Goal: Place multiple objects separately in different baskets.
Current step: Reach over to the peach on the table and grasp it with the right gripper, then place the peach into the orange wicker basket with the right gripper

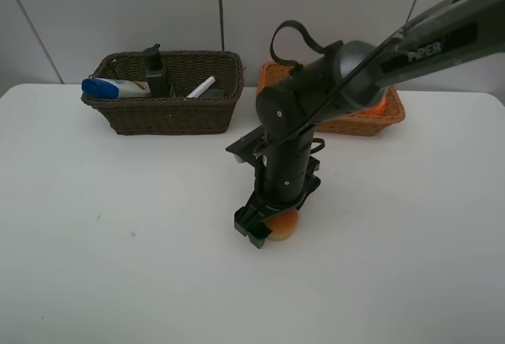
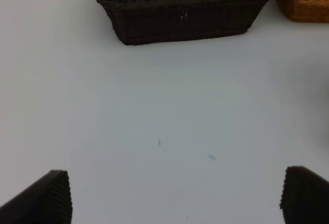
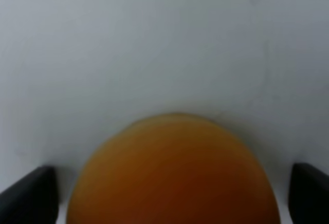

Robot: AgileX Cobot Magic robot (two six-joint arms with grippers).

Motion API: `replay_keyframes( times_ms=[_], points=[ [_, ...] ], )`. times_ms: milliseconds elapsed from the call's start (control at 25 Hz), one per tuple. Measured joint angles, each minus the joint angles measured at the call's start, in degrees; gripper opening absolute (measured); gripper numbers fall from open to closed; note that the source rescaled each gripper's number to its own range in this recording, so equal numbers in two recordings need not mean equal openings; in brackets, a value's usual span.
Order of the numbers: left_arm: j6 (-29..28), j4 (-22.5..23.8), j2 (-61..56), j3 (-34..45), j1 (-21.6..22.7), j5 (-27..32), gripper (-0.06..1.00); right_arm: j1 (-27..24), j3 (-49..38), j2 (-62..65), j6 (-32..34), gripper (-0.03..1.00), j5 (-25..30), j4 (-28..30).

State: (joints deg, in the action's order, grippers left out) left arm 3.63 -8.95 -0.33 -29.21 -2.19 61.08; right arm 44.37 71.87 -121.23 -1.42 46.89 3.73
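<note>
"PiPER" on my right arm (image 1: 442,44) | dark basket (image 1: 170,111): white bottle with blue cap (image 1: 110,87), pump bottle (image 1: 156,72), marker (image 1: 200,87) | right gripper (image 1: 264,229) spread around peach (image 1: 282,226), in front of the light basket | left gripper (image 2: 169,196) apart, empty

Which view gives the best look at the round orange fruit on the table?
The right wrist view: the fruit fills it, between the right hand's open fingers. The exterior high view shows only part of it under that hand. The left wrist view misses it.
</note>
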Motion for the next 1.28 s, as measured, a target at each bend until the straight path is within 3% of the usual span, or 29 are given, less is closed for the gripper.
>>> replay_keyframes(
  times_ms=[80,120,200,280,640,800,1040,1160,1280],
  points=[
    [0.0,0.0,0.0,0.0,0.0,0.0,1.00,0.0,0.0,-0.1,0.0,0.94,0.0,0.2],
    [0.0,0.0,0.0,0.0,0.0,0.0,1.00,0.0,0.0,-0.2,0.0,0.85,0.0,0.5],
    [0.0,0.0,0.0,0.0,0.0,0.0,1.00,0.0,0.0,-0.3,0.0,0.51,0.0,1.1],
    [0.0,0.0,0.0,0.0,0.0,0.0,1.00,0.0,0.1,-0.4,0.0,0.04,0.0,1.2],
    [0.0,0.0,0.0,0.0,0.0,0.0,1.00,0.0,0.2,2.0,0.0,0.02,1.1,1.3],
    [0.0,0.0,0.0,0.0,0.0,0.0,1.00,-1.8,4.3,7.2,0.0,0.02,1.2,3.3],
    [0.0,0.0,0.0,0.0,0.0,0.0,1.00,-13.6,17.5,6.6,0.2,0.02,-2.6,3.2],
    [0.0,0.0,0.0,0.0,0.0,0.0,1.00,-20.2,22.7,2.8,0.2,0.02,-7.0,-0.7],
    [0.0,0.0,0.0,0.0,0.0,0.0,1.00,-25.3,26.6,-1.5,0.2,0.02,-8.0,-5.7]
  ],
)
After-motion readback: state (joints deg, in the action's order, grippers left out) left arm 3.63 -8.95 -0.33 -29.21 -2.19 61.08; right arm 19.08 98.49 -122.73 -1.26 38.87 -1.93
